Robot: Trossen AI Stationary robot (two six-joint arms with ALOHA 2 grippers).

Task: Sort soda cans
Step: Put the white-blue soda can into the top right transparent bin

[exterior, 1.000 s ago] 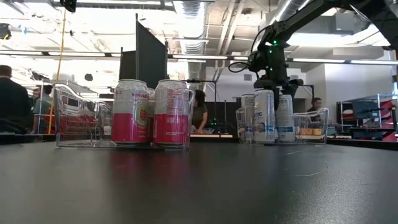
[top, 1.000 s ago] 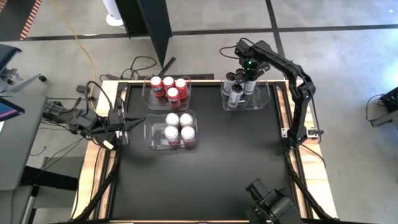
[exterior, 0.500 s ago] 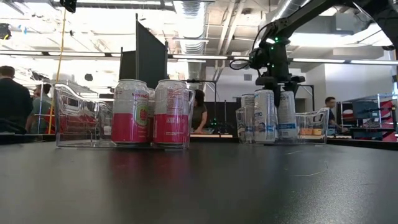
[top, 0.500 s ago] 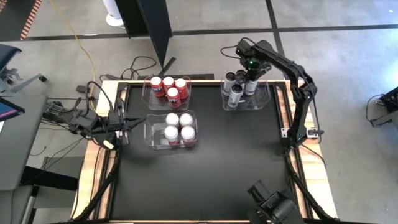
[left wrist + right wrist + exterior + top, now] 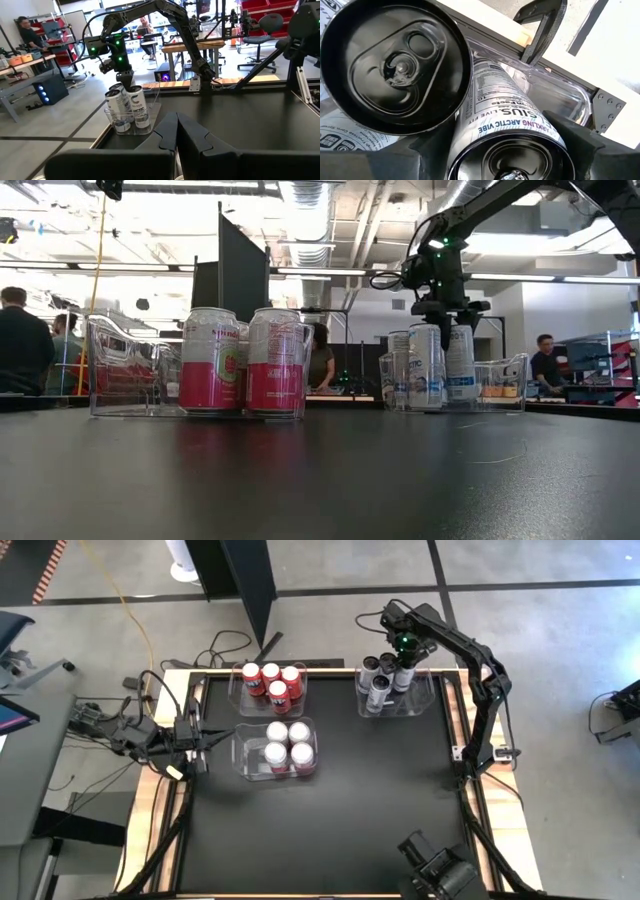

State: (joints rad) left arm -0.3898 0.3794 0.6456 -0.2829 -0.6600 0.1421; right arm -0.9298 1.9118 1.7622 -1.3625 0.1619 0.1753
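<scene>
Several dark grey/silver soda cans [image 5: 382,686] stand upright in a clear bin [image 5: 420,705] at the table's far right. My right gripper [image 5: 401,664] hangs over them, pointing straight down and open. In the right wrist view its fingers [image 5: 432,147] stand on either side of the top of one silver can [image 5: 512,127], beside another can's dark lid [image 5: 395,65]. Red cans [image 5: 272,682] fill a bin at the far left. Pink-and-white cans [image 5: 288,743] fill a bin nearer the middle. My left gripper [image 5: 176,134] waits shut at the table's left edge, pointing level.
The three clear bins sit in the table's far half. The near half of the black tabletop [image 5: 330,830] holds nothing. A black clamp [image 5: 545,25] and the wooden table rim lie just beyond the silver cans' bin. People move about in the room behind the table.
</scene>
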